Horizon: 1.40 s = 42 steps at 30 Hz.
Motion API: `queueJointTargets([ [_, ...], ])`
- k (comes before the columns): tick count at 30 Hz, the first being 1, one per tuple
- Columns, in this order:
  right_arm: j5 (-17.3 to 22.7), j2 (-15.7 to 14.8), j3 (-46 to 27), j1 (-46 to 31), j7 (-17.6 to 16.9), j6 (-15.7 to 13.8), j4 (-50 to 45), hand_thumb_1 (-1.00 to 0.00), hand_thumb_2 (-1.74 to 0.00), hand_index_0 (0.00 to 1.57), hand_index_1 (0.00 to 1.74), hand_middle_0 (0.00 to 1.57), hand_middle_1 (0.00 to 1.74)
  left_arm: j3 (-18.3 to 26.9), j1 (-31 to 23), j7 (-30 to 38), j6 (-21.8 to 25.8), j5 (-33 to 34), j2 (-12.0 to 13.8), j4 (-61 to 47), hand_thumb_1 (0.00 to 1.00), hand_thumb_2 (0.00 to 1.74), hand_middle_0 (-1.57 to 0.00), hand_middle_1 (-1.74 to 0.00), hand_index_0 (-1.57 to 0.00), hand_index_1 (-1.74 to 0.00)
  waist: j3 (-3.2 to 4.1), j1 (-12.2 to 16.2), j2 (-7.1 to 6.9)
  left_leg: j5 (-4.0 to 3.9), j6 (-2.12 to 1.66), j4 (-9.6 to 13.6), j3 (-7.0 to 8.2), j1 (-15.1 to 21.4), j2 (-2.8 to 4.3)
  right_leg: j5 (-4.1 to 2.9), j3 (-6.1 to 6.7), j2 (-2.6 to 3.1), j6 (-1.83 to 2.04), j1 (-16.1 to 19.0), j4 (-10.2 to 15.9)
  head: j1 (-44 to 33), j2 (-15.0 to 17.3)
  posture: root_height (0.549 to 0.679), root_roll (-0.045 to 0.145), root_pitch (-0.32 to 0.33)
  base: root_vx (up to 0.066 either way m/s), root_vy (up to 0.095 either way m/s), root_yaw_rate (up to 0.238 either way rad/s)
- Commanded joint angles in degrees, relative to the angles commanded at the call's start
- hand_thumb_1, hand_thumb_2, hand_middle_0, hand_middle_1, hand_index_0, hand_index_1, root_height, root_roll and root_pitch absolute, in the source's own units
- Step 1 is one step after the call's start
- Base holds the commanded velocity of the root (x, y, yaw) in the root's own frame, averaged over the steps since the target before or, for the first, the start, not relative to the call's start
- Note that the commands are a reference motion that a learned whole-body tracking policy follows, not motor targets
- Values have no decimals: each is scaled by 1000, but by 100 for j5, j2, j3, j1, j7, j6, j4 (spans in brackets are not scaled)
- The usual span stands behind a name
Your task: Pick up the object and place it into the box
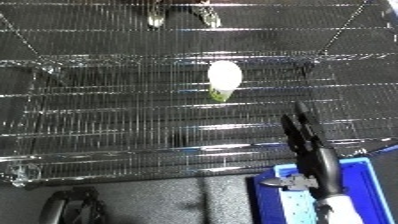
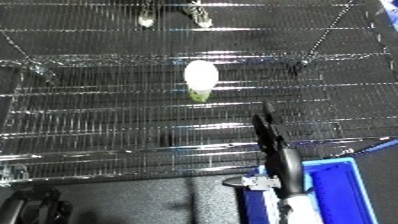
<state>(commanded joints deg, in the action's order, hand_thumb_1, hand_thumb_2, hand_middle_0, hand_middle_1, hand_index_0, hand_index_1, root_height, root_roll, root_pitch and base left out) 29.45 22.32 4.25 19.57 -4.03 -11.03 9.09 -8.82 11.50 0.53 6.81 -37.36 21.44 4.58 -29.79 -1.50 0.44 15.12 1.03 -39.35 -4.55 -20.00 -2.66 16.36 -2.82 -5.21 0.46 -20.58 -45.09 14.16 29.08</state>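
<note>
Reaching stage, by the look of it — nothing picked up yet. Right hand [image 1: 302,131] raised over the near part of the wire shelf [image 1: 107,125], fingers straight and close together, pointing up the view and holding nothing. Left hand [image 1: 75,202] low at the bottom-left edge, dark and bunched; impossible to tell whether open or closed. Object [image 1: 224,79] — a pale, egg-shaped thing with a green base — resting on the shelf's wire grid, well apart from the right fingertips, up and to the left of them. Blue bin [image 1: 369,192] waiting at the lower right, below the shelf's front rail and just beside the right forearm.

To do the reach well: carry the hand forward and leftward above the wires, spread thumb from fingers before arriving, then come down around the pale body rather than poking at it. Rounded shape likely to roll or tip if nudged from one side. Worth watching for fingertips catching between the wires.
</note>
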Motion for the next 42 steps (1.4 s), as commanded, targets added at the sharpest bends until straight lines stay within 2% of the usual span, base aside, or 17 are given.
queueJointTargets([
  [9, -108, 88, 148, 418, -273, 131, 95, 0, 0, 0, 0, 0, 0, -98, 174, 158, -18, -17, 54, -79, 1000, 1740, -1570, -1740, -1570, -1740, 0, 17, 111, 144, 49, -356, 55, -554, -108, 79, 54, 38, -25, -641, -406, 290, -421, 631, 44, -8, -5, 17, 27],
  [14, -160, 105, 197, 607, -463, 69, 169, 0, 0, 0, 0, 0, 0, -129, 229, 196, -27, -31, 70, -150, 1000, 1740, -1570, -1740, -1570, -1740, 0, 33, 183, 199, 79, -436, 96, -768, -140, 110, 89, 36, -27, -917, -541, 376, -1045, 627, 43, 20, 10, 19, 0],
  [17, -185, 150, 191, 760, -602, 96, 167, 0, 0, 0, 0, 0, 0, -128, 270, 221, -43, -39, 75, -195, 1000, 1740, -1570, -1740, -1570, -1740, 0, 41, 214, 223, 93, -471, 119, -868, -162, 125, 103, 40, -32, -1044, -605, 396, -1256, 625, 44, 33, 7, 20, -17],
  [26, -197, 366, 121, 1335, -923, 107, 477, 0, 0, 0, 0, 0, 0, -244, 507, 278, -128, -83, 117, -221, 1000, 1740, -1570, -1740, -1570, -1740, 0, 21, 308, 290, 93, -577, 141, -1064, -215, 169, 89, -5, -43, -1259, -726, 650, -1516, 622, 49, 53, 18, 11, 4],
  [35, -245, 564, 144, 1901, -1242, 85, 964, 0, 0, 0, 0, 0, 0, -411, 725, 331, -200, -87, 123, -128, 1000, 1740, -1570, -1740, -1570, -1740, 0, -46, 375, 327, 119, -703, 166, -1337, -260, 191, 66, -4, -61, -1549, -869, 849, -1648, 617, 48, 81, 11, -2, 11],
  [42, -205, 716, 297, 2363, -1314, 88, 1453, 0, 0, 0, 0, 0, 0, -489, 889, 347, -203, -184, 186, -54, 1000, 1740, -1570, -1740, -1570, -1740, 0, -130, 459, 328, 141, -741, 198, -1593, -310, 195, 53, 0, -69, -1824, -945, 974, -1793, 614, 48, 113, -9, 8, 19],
])
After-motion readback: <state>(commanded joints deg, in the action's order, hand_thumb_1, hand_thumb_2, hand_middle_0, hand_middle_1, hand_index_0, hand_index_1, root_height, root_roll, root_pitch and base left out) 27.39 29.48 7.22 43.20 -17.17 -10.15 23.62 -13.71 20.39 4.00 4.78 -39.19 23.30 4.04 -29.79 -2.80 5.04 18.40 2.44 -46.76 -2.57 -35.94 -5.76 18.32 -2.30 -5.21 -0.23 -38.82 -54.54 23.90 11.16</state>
